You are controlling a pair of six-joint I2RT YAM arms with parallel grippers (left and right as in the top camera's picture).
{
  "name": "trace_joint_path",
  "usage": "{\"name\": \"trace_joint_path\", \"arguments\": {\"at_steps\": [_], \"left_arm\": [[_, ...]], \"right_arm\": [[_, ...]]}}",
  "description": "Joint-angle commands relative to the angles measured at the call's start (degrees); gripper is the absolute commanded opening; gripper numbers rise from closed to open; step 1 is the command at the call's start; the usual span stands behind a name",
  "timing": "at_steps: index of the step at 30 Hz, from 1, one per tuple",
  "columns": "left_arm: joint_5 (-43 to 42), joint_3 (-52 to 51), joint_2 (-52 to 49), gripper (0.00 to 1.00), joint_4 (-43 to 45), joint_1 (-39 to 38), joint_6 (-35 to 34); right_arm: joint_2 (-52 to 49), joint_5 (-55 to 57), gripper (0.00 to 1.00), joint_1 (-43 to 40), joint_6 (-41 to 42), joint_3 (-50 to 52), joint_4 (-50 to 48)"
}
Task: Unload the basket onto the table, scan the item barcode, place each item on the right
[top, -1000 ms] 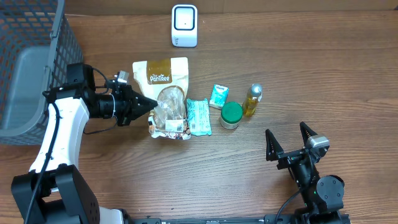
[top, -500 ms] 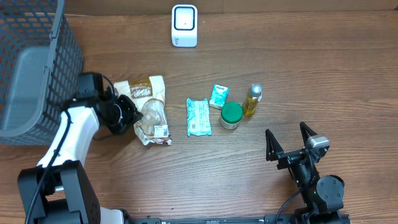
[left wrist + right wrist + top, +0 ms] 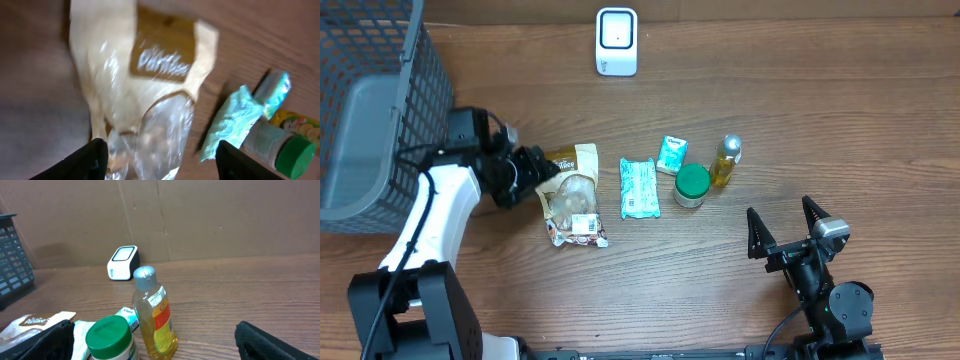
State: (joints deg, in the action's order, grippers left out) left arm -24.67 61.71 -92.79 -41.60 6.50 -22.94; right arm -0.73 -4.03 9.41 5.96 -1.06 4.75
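Left claw [image 3: 162, 152] newly agape over pouch [image 3: 125, 75]

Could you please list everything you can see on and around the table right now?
snack bag: one, beige with a clear window, left of centre
flat packet: one, pale teal, right of the bag
small box: one, teal, behind the jar
jar: one, green lid, right of the packet
bottle: one, yellow with a silvery cap, upright beside the jar
scanner: one, white, far edge of the table
basket: one, grey mesh, far left
table: one, brown wood
left gripper: one, black, open over the snack bag
right gripper: one, black, open, near right, apart from the items
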Motion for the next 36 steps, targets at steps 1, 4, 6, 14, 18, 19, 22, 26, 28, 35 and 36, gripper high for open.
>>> {"name": "trace_joint_path", "arguments": {"at_steps": [1, 4, 6, 14, 18, 19, 22, 26, 28, 35, 36], "left_arm": [[4.9, 1.6, 1.1, 0.70, -0.5, 0.0, 9.6], [10.2, 1.2, 0.0, 0.71, -0.8, -0.7, 12.7], [10.2, 1.2, -1.6, 0.72, -1.2, -1.1, 13.8], [6.5, 1.2, -9.7, 0.73, -0.5, -3.0, 18.6], [4.1, 1.2, -13.7, 0.75, -0.2, -3.3, 20.0], [4.7, 1.2, -14.7, 0.75, -0.2, -3.3, 20.0], [6.3, 1.2, -17.6, 0.74, -0.2, -3.2, 19.9], [6.4, 1.2, -21.1, 0.50, -0.2, -3.2, 19.0], [6.4, 1.2, -21.3, 0.34, -0.2, -3.2, 18.9], [5.1, 3.5, -19.0, 0.17, -1.6, -3.1, 18.9], [4.4, 4.1, -18.4, 0.15, -2.1, -3.1, 18.9]], "right_arm": [[0.6, 0.5, 1.00, -0.2, -0.2, 0.6, -0.2], [0.6, 0.5, 1.00, -0.2, -0.2, 0.6, -0.2], [0.6, 0.5, 1.00, -0.2, -0.2, 0.6, -0.2], [0.6, 0.5, 1.00, -0.2, -0.2, 0.6, -0.2], [0.6, 0.5, 1.00, -0.2, -0.2, 0.6, -0.2], [0.6, 0.5, 1.00, -0.2, -0.2, 0.6, -0.2], [0.6, 0.5, 1.00, -0.2, -0.2, 0.6, -0.2], [0.6, 0.5, 1.00, -0.2, -0.2, 0.6, -0.2], [0.6, 0.5, 1.00, -0.2, -0.2, 0.6, -0.2], [0.6, 0.5, 1.00, -0.2, -0.2, 0.6, -0.2], [0.6, 0.5, 1.00, -0.2, -0.2, 0.6, -0.2]]}}
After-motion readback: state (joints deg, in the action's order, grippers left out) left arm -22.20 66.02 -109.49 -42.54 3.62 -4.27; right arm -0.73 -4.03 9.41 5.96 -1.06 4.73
